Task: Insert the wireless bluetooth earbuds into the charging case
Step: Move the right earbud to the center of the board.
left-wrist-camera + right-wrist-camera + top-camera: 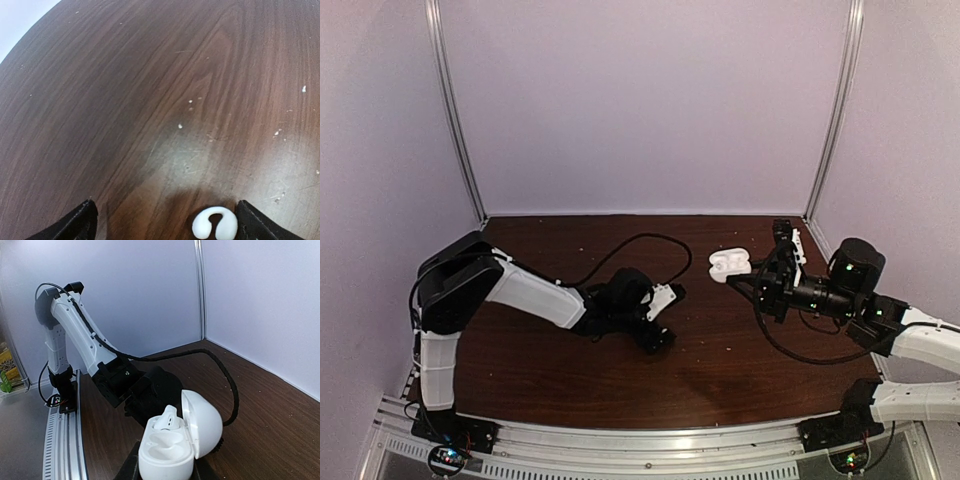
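The white charging case (pixel 167 455) sits between the jaws of my right gripper (pixel 165 474), which is shut on its base. Its lid (pixel 202 422) is hinged open to the right. One white earbud (pixel 166 419) rests in the far socket; the near socket is bare. From above, the case (pixel 730 265) is held at the right gripper (pixel 752 277) over the table's back right. My left gripper (pixel 165 216) hangs open just above the wood, and a second white earbud (pixel 215 226) lies on the table close to its right finger (pixel 257 225). In the top view the left gripper (pixel 663 318) hides that earbud.
The left arm (pixel 85 335) and its black cable (pixel 220 370) lie across the middle of the dark wooden table (pixel 720 370). Pale walls close the back and both sides. A metal rail (pixel 650 440) runs along the near edge.
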`<act>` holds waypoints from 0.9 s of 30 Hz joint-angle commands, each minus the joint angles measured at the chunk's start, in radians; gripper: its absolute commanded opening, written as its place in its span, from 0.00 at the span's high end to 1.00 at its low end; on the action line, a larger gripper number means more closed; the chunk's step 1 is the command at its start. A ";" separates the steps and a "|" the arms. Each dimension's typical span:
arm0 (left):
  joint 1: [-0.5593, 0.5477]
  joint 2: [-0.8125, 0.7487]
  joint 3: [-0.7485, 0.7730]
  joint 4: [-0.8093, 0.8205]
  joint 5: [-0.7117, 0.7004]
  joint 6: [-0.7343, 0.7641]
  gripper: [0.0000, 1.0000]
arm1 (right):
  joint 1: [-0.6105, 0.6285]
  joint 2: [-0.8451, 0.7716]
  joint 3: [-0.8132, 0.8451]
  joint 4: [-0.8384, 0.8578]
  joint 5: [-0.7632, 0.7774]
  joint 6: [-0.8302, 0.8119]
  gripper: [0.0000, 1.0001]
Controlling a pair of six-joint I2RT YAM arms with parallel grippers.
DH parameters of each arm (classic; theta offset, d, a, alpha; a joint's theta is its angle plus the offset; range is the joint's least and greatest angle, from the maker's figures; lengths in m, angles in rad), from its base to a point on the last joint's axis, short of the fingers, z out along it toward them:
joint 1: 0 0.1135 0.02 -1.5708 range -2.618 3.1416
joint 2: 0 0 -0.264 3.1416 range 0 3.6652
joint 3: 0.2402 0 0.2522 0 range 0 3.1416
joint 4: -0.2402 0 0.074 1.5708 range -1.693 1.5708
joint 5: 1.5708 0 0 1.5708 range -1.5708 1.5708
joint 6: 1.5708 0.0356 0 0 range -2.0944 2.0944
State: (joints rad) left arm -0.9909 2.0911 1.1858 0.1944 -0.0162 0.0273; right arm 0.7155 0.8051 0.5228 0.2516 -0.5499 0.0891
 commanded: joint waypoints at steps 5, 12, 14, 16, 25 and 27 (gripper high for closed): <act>0.068 -0.079 -0.109 -0.018 -0.093 0.002 0.02 | -0.004 -0.006 0.006 0.008 -0.009 -0.006 1.00; 0.116 -0.106 -0.162 -0.042 -0.088 0.047 0.02 | -0.004 0.002 0.011 0.002 -0.012 -0.009 1.00; 0.126 -0.118 -0.179 -0.036 -0.092 0.049 0.02 | -0.006 0.003 0.012 0.003 -0.013 -0.009 1.00; 0.132 -0.130 -0.197 -0.021 -0.094 0.058 0.03 | -0.004 0.006 0.013 0.003 -0.013 -0.012 1.00; 0.143 -0.255 -0.326 0.134 0.245 0.224 0.18 | -0.006 0.017 0.019 0.001 -0.024 -0.013 1.00; 0.151 -0.275 -0.337 0.143 0.345 0.283 0.20 | -0.006 0.018 0.018 0.002 -0.026 -0.012 1.00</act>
State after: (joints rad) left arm -0.8516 1.8809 0.8867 0.2600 0.0845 0.1661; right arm 0.7151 0.8230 0.5228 0.2409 -0.5568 0.0784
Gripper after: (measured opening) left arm 0.822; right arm 0.245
